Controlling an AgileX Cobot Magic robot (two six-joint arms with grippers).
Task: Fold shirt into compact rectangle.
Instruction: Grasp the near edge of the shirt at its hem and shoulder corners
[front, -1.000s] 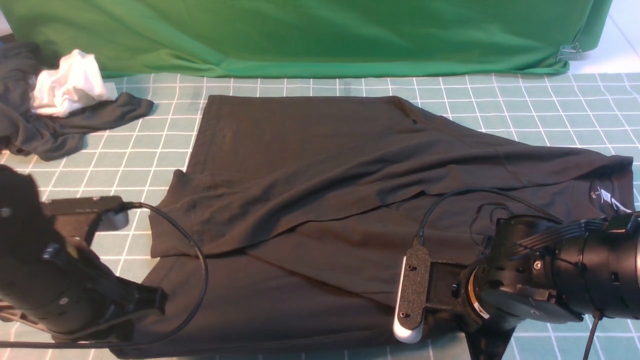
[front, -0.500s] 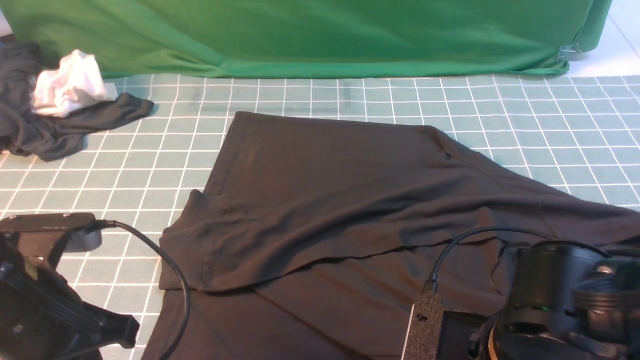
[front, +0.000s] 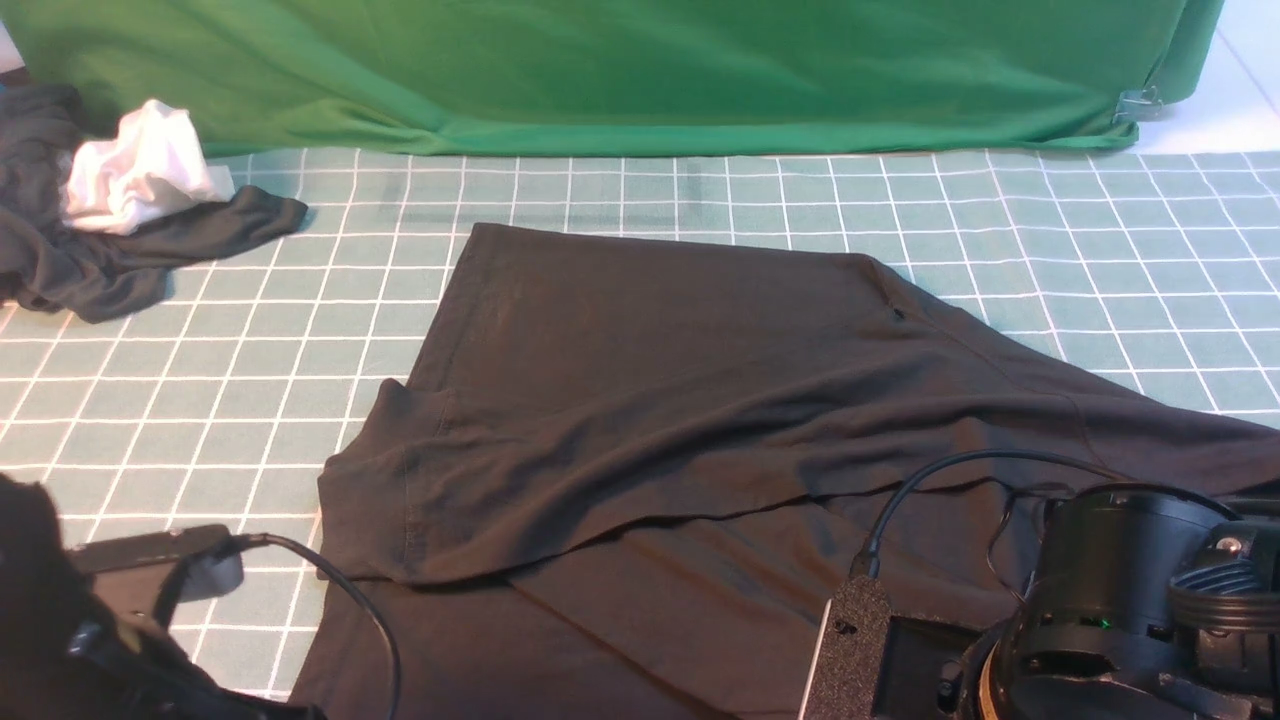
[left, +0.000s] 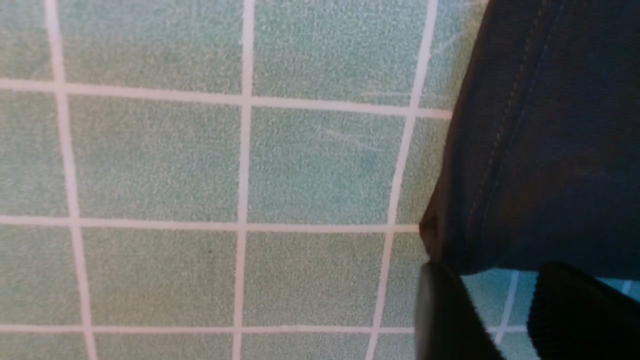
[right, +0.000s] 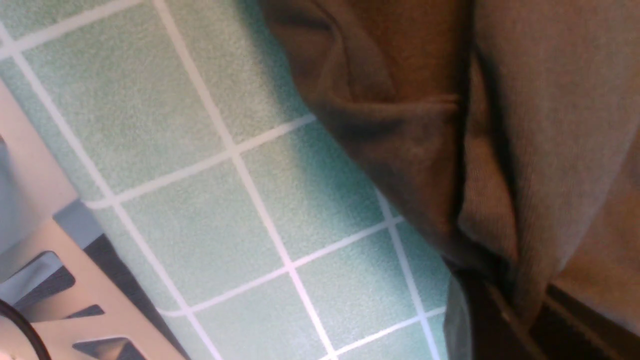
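**Black shirt (front: 650, 400)** lies on the table (front: 1100, 230), whose teal mat carries a white grid, on the robot's side of the green cloth (front: 620, 70) hung across the back. A strip of bare mat separates the shirt's far edge from the cloth's hem. The side farthest from the cloth runs out of the front view, and the right part reaches the frame's edge. An upper layer is folded over the lower one, its free edge crossing the body in a shallow diagonal, with a stitched hem at its left corner.

**Left end effector (left: 492, 295)**, at the shirt's left edge, on the side away from the green cloth. Its fingers are apart, with mat visible in the gap. The stitched corner of the shirt lies just at the fingertips, not between them.

**Right end effector (right: 515, 310)**, at the shirt's right part, also away from the green cloth. Its fingers are together, clamped on a gathered fold of the shirt.

**Dark grey garment (front: 120, 270)**, crumpled, with a white cloth (front: 140, 180) on it, lies near the left end of the green cloth's hem, well apart from the shirt.

**Metal clip (front: 1140, 103)** sits at the green cloth's right end.
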